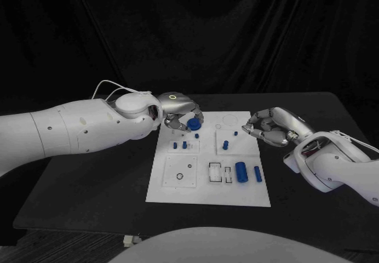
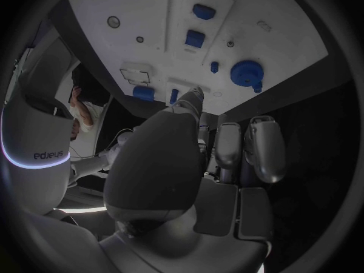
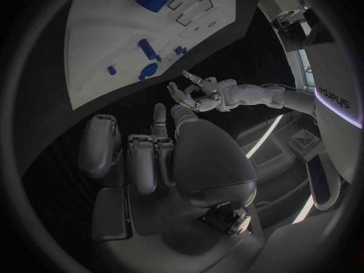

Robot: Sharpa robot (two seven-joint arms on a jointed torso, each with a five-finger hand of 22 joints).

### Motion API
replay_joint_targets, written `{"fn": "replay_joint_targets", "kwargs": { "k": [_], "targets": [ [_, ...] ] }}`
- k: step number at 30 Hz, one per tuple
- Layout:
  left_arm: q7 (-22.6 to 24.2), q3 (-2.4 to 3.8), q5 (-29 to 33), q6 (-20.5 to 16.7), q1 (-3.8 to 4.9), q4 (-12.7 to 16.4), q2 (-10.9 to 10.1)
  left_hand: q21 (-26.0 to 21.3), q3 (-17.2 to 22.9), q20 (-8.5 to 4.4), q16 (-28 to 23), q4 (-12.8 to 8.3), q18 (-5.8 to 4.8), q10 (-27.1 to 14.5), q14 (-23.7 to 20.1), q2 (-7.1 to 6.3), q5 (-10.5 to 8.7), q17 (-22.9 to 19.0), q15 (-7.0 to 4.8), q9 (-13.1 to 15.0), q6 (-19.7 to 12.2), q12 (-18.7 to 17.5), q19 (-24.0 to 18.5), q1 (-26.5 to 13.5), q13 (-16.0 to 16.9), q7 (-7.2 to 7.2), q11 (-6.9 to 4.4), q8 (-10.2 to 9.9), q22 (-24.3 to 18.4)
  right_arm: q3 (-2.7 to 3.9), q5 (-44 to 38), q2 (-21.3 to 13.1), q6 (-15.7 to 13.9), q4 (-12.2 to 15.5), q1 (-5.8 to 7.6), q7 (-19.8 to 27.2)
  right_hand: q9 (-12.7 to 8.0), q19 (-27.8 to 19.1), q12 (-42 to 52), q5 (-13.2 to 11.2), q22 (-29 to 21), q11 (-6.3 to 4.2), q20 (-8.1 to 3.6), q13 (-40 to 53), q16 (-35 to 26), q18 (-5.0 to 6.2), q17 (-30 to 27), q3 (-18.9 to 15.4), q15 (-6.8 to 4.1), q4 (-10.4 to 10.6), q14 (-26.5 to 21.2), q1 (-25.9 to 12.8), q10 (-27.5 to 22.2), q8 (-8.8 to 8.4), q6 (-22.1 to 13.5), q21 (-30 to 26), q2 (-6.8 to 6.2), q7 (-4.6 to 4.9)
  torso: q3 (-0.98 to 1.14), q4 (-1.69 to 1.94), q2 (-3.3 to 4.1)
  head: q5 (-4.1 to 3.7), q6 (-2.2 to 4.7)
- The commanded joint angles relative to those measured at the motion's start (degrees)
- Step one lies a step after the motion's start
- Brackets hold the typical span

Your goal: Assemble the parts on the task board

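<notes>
The white task board [image 1: 209, 189] lies mid-table. A round blue part [image 1: 193, 124] sits at its far left corner, also seen in the left wrist view [image 2: 246, 73]. My left hand [image 1: 182, 114] arches just over that part with fingers spread, holding nothing; the right wrist view shows it [image 3: 201, 94] spread too. A thick blue cylinder [image 1: 241, 171] and a slim one [image 1: 257, 173] lie near the board's right side. Small blue pegs [image 1: 225, 145] stand mid-board. My right hand [image 1: 268, 127] hovers at the far right edge, fingers curled in and empty.
Two small pegs [image 1: 180, 146] stand on the small oblong plate behind the board's left square plate. Rectangular slots [image 1: 220, 172] and a ring hole [image 1: 179, 176] mark the near half. The black table [image 1: 95, 186] spreads around the board, with dark curtain behind.
</notes>
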Motion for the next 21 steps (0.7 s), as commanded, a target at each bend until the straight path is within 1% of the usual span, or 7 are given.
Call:
{"fn": "replay_joint_targets", "kwargs": {
  "k": [1, 5, 6, 8, 12, 14, 21],
  "targets": [
    [3.2, 0.06, -6.5, -3.0, -0.85, -0.7, 0.7, 1.0, 3.0, 0.01, -0.5, -1.3, -2.98, 1.1, 1.0, -0.53, 0.85, -0.5, -0.46, -1.1, 0.7, -0.6, 0.7, -0.5, -1.1, -0.11, -0.44, -1.3, 10.6, 0.04, -2.0, -0.2, -2.3, 0.8, -0.11, 1.1, 0.5, 0.2, 0.9, 0.9, 10.5, -0.31, 0.00, 15.4, 1.4, -0.37, 15.4, 0.7, -0.15, 0.0, 6.2, 1.4, 6.0, 0.60, -0.2, 1.6, -0.79, -0.17, -0.02, 0.10, -0.07, -0.05, -0.01],
    [3.2, 0.06, -7.0, -3.5, -1.70, -1.3, 1.5, 0.8, 3.6, -0.09, -0.6, -2.0, -2.98, 3.1, 1.3, -0.49, 1.38, -0.9, -0.53, -1.9, 2.6, -0.9, 0.8, -0.8, -2.3, 0.59, -0.41, -1.4, 10.6, 0.04, -2.1, -0.3, -2.1, 1.1, -0.11, 1.0, 0.5, 0.2, 0.9, 0.9, 10.5, -0.31, 0.00, 15.4, 1.4, -0.37, 15.4, 0.7, -0.15, 0.0, 6.2, 1.4, 6.0, 0.60, -0.2, 1.6, -0.79, -0.17, -0.08, 0.15, 0.01, -0.08, -0.01],
    [3.2, 0.06, -7.1, -3.3, -1.90, -1.5, 1.8, 0.9, 3.9, -0.12, -0.5, -2.3, -3.02, 4.2, 1.5, -0.41, 1.94, -0.7, -0.53, -2.1, 3.8, -1.0, 0.9, -0.9, -2.7, 0.91, -0.35, -1.3, 10.6, 0.04, -2.2, -0.3, -2.0, 1.1, -0.11, 0.9, 0.5, 0.2, 0.9, 0.9, 10.5, -0.31, 0.00, 15.4, 1.4, -0.37, 15.4, 0.7, -0.15, 0.0, 6.2, 1.4, 6.0, 0.60, -0.2, 1.6, -0.79, -0.17, -0.05, 0.14, 0.01, -0.05, -0.01],
    [3.1, 0.06, -7.1, -3.0, -2.19, -1.9, 2.3, 0.9, 4.1, -0.13, -0.5, -2.4, -3.02, 4.6, 1.5, -0.40, 2.06, -0.7, -0.55, -2.3, 4.3, -1.1, 1.0, -0.9, -2.9, 1.02, -0.39, -1.3, 10.6, 0.04, -2.2, -0.3, -1.8, 1.0, -0.12, 0.8, 0.5, 0.2, 0.9, 0.9, 10.5, -0.31, 0.00, 15.4, 1.4, -0.36, 15.4, 0.7, -0.15, 0.0, 6.2, 1.4, 6.0, 0.60, -0.2, 1.6, -0.79, -0.17, -0.02, 0.12, -0.02, -0.03, -0.01],
    [2.7, 0.07, -7.2, -2.2, -2.65, -3.0, 3.4, 0.8, 5.2, -0.21, -0.4, -2.8, -3.02, 6.8, 1.6, -0.34, 2.40, -0.8, -0.61, -3.0, 7.0, -1.8, 1.1, -1.6, -4.0, 1.18, -0.55, -1.3, 10.7, 0.04, -2.2, -0.1, -1.5, 0.9, -0.13, 0.7, 0.5, 0.2, 0.9, 0.9, 10.5, -0.31, 0.00, 15.4, 1.4, -0.34, 15.4, 0.7, -0.16, 0.1, 6.2, 1.4, 6.0, 0.60, -0.2, 1.5, -0.83, -0.17, 0.17, 0.05, -0.10, -0.01, -0.01],
    [2.5, 0.07, -7.2, -1.7, -2.92, -3.9, 4.1, 0.6, 5.4, -0.21, -0.6, -2.8, -3.00, 7.3, 1.5, -0.33, 2.49, -1.1, -0.62, -3.2, 7.5, -2.0, 1.0, -1.8, -4.2, 1.34, -0.49, -1.4, 10.6, 0.04, -2.2, 0.0, -1.3, 0.8, -0.13, 0.6, 0.5, 0.1, 0.9, 0.9, 10.4, -0.31, -0.01, 15.4, 1.4, -0.31, 15.4, 0.7, -0.16, 0.1, 6.2, 1.4, 6.0, 0.60, -0.2, 1.4, -0.84, -0.17, 0.24, 0.02, -0.12, 0.10, -0.01],
    [1.5, 0.07, -7.3, -0.5, -3.67, -6.5, 6.0, 0.0, 6.1, -0.19, -0.8, -2.9, -2.90, 8.2, 1.4, -0.23, 2.95, -1.5, -0.57, -3.6, 8.5, -2.6, 0.8, -2.2, -4.8, 1.85, -0.34, -1.8, 10.5, 0.03, -2.2, 0.0, -0.7, 0.6, -0.13, 0.3, 0.5, 0.1, 0.9, 1.0, 10.4, -0.31, -0.01, 15.4, 1.4, -0.27, 15.4, 0.7, -0.16, 0.2, 6.2, 1.3, 6.0, 0.60, -0.2, 1.2, -0.87, -0.16, 0.27, -0.03, -0.05, 0.30, -0.01]
  ]
}}
